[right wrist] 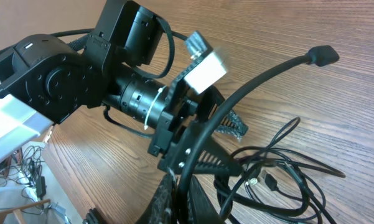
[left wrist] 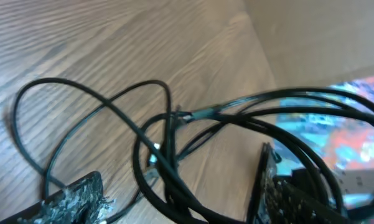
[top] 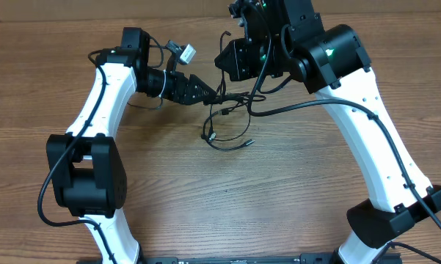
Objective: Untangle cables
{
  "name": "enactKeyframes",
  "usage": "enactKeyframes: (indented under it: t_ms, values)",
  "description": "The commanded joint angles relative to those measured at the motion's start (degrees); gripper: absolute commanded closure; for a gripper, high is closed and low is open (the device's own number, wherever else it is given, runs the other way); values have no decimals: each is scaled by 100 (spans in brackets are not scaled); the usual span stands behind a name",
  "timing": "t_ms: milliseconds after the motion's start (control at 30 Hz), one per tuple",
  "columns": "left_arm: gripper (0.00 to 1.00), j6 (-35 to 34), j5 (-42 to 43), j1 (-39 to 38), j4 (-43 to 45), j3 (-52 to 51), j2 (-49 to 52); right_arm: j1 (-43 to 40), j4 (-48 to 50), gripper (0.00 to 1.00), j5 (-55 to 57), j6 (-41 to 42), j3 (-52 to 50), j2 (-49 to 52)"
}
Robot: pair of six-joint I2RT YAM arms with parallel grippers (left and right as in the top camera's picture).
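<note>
From overhead the cables (top: 224,111) hang as a loose tangle above the table (top: 279,191) between the two arms, just off the tip of the left gripper (top: 200,91); its jaws are too small there to read; the left wrist view shows them spread wide, cords crossing the gap, none pinched; the right gripper (right wrist: 174,200), cut off at the bottom edge of its own view, is closed on one cord that arcs up to a plug (right wrist: 323,56); a blurred coloured patch (left wrist: 351,118) in the left wrist view cannot be made out.
</note>
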Motion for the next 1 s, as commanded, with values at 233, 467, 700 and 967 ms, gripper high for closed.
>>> enactKeyframes:
  t_ms: [233, 467, 700, 967]
  values:
    - [18, 2559, 210, -22, -1530, 0, 28, -24, 33, 96, 35, 28, 210, -227]
    - [17, 3521, 446, 59, -1550, 31, 17, -24, 17, 96, 35, 28, 210, -227]
    - [19, 4811, 671, 363, -2468, 326, -289, -133, -96, 96, 31, 63, 210, -227]
    - [15, 4830, 737, 59, -2061, 323, -378, -168, -96, 96, 15, 175, 210, -227]
